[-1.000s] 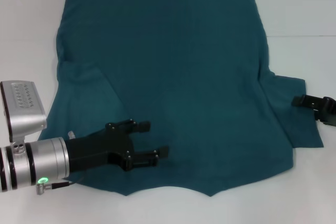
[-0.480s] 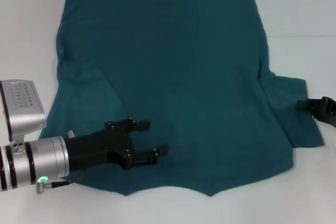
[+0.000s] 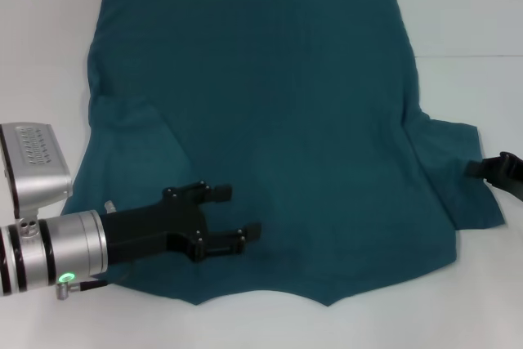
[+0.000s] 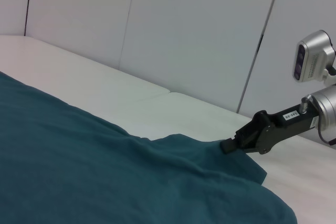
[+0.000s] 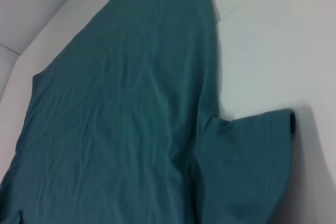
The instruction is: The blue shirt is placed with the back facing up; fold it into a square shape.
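Observation:
The blue shirt point(image 3: 278, 120) lies spread on the white table point(image 3: 466, 14), plain side up, with its neck edge nearest me. Its left sleeve is folded in over the body, leaving a slanted crease point(image 3: 167, 132). My left gripper point(image 3: 237, 212) hovers open over the shirt's near left part with nothing between its fingers. The right sleeve point(image 3: 453, 169) lies flat and spread outward. At that sleeve's outer edge is my right gripper point(image 3: 494, 171), low by the table; in the left wrist view the right gripper point(image 4: 247, 136) has its tip at the sleeve's edge point(image 4: 210, 156).
White table surface surrounds the shirt on both sides. A seam in the table point(image 3: 470, 56) runs off to the right. Pale wall panels point(image 4: 199, 30) stand behind the table's far side in the left wrist view.
My right gripper has nearly closed at the sleeve's outer edge. The left gripper has barely shifted. The shirt lies as before.

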`<move>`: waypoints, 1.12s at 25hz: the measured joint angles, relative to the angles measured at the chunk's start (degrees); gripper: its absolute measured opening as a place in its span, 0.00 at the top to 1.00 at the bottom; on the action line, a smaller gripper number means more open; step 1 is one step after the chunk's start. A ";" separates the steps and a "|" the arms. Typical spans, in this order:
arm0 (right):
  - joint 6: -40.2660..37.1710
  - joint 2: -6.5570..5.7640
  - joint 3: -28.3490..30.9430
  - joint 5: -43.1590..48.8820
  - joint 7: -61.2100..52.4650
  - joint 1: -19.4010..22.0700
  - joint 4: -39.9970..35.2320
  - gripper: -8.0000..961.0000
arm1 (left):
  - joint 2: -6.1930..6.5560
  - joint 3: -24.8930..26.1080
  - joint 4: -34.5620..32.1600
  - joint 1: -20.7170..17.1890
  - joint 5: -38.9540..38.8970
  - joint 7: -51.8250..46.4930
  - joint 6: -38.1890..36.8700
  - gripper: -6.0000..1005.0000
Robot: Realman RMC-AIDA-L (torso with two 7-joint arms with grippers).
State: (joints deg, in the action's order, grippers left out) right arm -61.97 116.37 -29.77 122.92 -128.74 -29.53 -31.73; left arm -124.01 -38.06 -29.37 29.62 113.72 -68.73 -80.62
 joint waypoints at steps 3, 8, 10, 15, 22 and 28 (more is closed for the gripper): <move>0.73 -0.01 0.56 -0.60 0.47 0.05 0.00 0.98 | 0.00 0.00 0.00 0.07 0.00 0.00 0.07 0.15; 2.21 -0.37 0.82 -2.02 1.44 0.16 0.03 0.98 | 0.06 0.09 0.02 0.09 0.00 0.00 0.12 0.14; 2.86 -0.92 0.85 -2.14 1.53 0.00 0.35 0.98 | 0.08 0.14 0.02 0.09 0.00 -0.01 0.12 0.14; 3.45 -2.22 0.53 -2.16 1.55 -1.02 0.86 0.98 | 0.09 0.18 0.02 0.09 0.01 -0.02 0.12 0.14; 6.41 -2.90 -0.92 -1.89 1.78 -2.45 0.96 0.98 | 0.09 0.26 -0.05 0.09 -0.04 -0.05 0.22 0.15; 9.40 -3.42 -2.05 -1.85 2.00 -3.56 1.05 0.98 | 0.09 0.27 -0.04 0.12 -0.08 -0.51 0.79 0.14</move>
State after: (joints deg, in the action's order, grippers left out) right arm -52.58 112.95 -31.82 121.07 -126.73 -33.08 -30.68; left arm -123.92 -37.79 -29.41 29.74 113.65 -69.24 -79.83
